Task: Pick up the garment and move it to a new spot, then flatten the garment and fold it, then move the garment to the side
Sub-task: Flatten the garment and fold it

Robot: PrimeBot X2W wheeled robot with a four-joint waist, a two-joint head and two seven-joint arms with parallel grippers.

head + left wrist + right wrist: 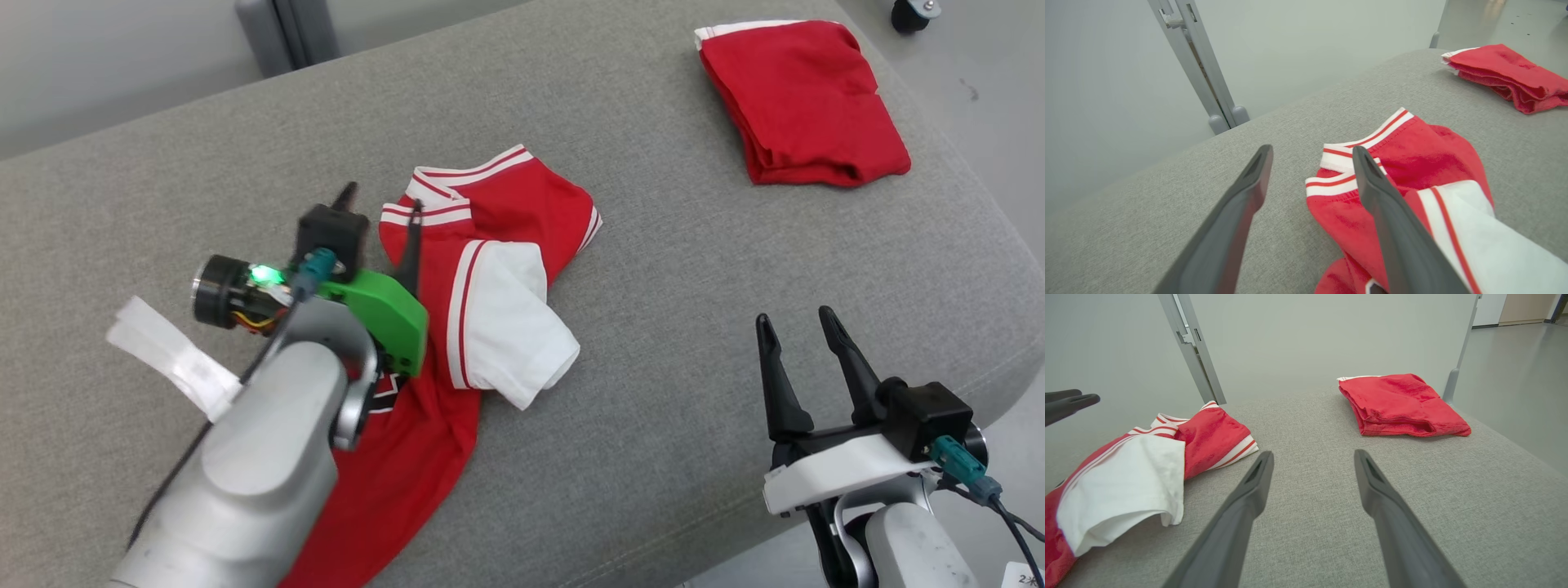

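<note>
The shirt (522,204) lies crumpled at centre frame on the cushion (653,408). Left gripper (384,200), over its left edge: jaws apart, empty. Right gripper (795,318), lower right: jaws apart, empty. Relocation appears complete; flattening, folding and side transfer are still to do.

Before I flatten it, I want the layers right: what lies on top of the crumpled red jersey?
A white sleeve with red-striped trim lies folded over the red jersey. The left arm covers the jersey's lower part, so anything lying there is hidden.
</note>
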